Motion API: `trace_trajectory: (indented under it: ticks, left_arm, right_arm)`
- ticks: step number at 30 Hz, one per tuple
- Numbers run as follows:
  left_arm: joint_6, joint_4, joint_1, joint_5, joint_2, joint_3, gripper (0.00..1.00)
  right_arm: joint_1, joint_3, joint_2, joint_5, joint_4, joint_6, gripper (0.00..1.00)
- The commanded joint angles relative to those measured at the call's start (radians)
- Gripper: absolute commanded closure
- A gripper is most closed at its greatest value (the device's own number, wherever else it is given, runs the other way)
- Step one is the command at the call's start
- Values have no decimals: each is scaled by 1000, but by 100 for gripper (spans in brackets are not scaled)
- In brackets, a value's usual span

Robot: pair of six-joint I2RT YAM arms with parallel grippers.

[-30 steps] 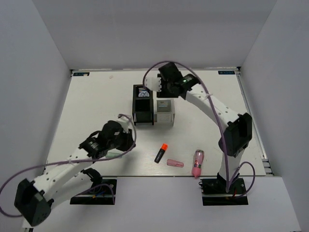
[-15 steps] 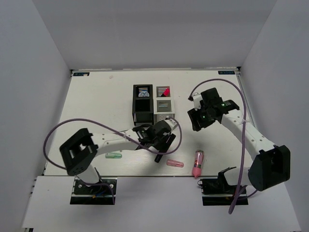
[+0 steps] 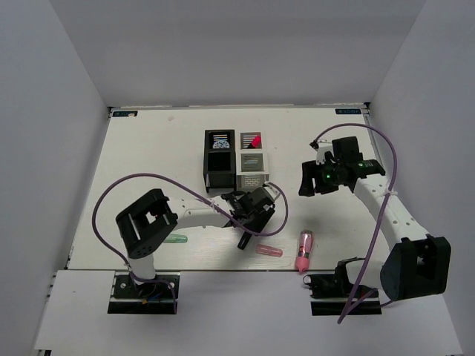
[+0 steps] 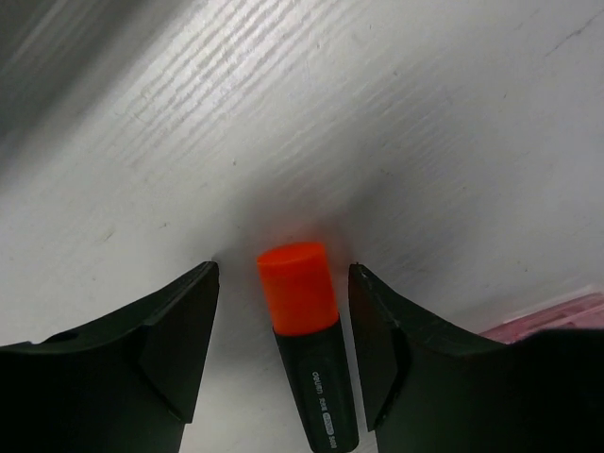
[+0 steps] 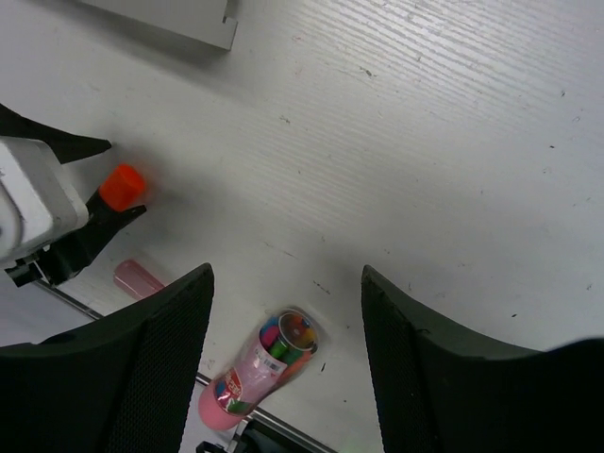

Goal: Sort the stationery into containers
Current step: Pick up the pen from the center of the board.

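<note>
So your left pincer (image 4: 283,278) is wide open, straddling the orange-capped highlighter (image 4: 316,387), apparently not touching it; right pincer (image 5: 286,278) is open and empty, pink tube (image 5: 255,368) below it.

Tabletop (image 4: 425,142): matt white board with fine, wood-like grain lines and small dark scuffs. Orange-capped highlighter (image 4: 310,363), at 6 o'clock in the left wrist view: matt black plastic barrel with small pale print, and a smooth, satin cap. Left gripper (image 4: 283,272): fingers (image 4: 179,349) of matt black plastic. Right gripper (image 5: 285,274): fingers (image 5: 160,377) matt black with a fine mesh-like texture. Pink-clear tube (image 5: 264,363), at 6 o'clock in the right wrist view: glossy transparent plastic. Pink capsule (image 5: 140,278): smooth, translucent.
</note>
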Motion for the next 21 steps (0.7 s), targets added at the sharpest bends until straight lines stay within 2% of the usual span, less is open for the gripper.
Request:
trace_trajectory:
  ticks: [1,4,7,8,11,12,14,16,18,19,20,21]
  left_arm:
    - [-36,-39,-24,-35,-1,26,32]
    - [-64,-76,-32,-43,14,34,36]
    - [-94,-116,-43,-48,36,48,47]
    - [-108,-120,-44,-43,40,49,56]
    - [-118,-133,-44,-28,60,54,71]
    - [-122,-133,-43,-20,63,55,80]
    - [-125,-140,-44,-15,54,64,88]
    - [-115,-160,-43,-19,39,101,99]
    - [-104,-205,-43,-28,8,135,99]
    - [-84,-249,-41,-32,-39,153,99]
    - [-58,-266,-43,-40,-50,226,99]
    - [-44,-278,-37,-60,-62,256,99]
  right_arm:
    - [-25,-4,-25,-62,44,21,33]
    - [-51,-8,-23,-91,44,23,33]
    - [-65,-12,-28,-100,44,24,32]
    - [-71,-12,-29,-106,47,26,32]
    - [-86,-12,-38,-122,47,26,32]
    - [-93,-17,-38,-128,47,27,28]
    - [-99,-18,-41,-148,41,21,9]
    - [-105,-18,-42,-175,30,-11,9]
    - [-110,-21,-48,-188,27,-23,9]
    - [-111,-24,-49,-198,25,-42,51]
    - [-110,-26,-51,-202,24,-43,79]
    - [-111,-26,-54,-202,28,-45,100]
